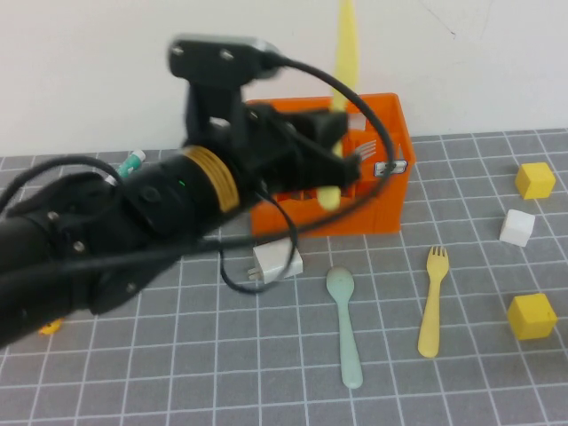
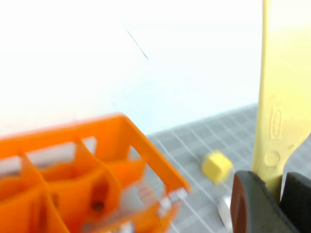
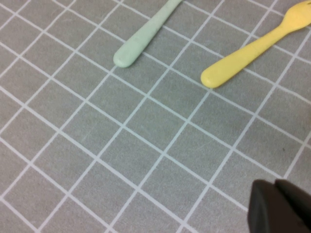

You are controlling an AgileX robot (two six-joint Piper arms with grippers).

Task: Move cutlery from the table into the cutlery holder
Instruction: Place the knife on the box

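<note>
The left end effector [image 1: 335, 149], closed on a matte yellow plastic knife [image 1: 344, 53] held upright, hovers over the bright orange plastic crate with inner compartments [image 1: 377, 213]. Below and in front of it, on the grey tiled tabletop [image 1: 266, 355], lie a pale green plastic spoon [image 1: 346, 324] and a yellow plastic fork [image 1: 433, 300]. The right end effector [image 3: 279, 206] hangs well above the tabletop near both handles; it is closed and empty.

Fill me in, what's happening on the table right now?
The left gripper is shut on the yellow knife, holding it upright over the orange cutlery holder. The pale green spoon and yellow fork lie on the table in front of it. The right gripper hovers near their handle ends, holding nothing.
</note>
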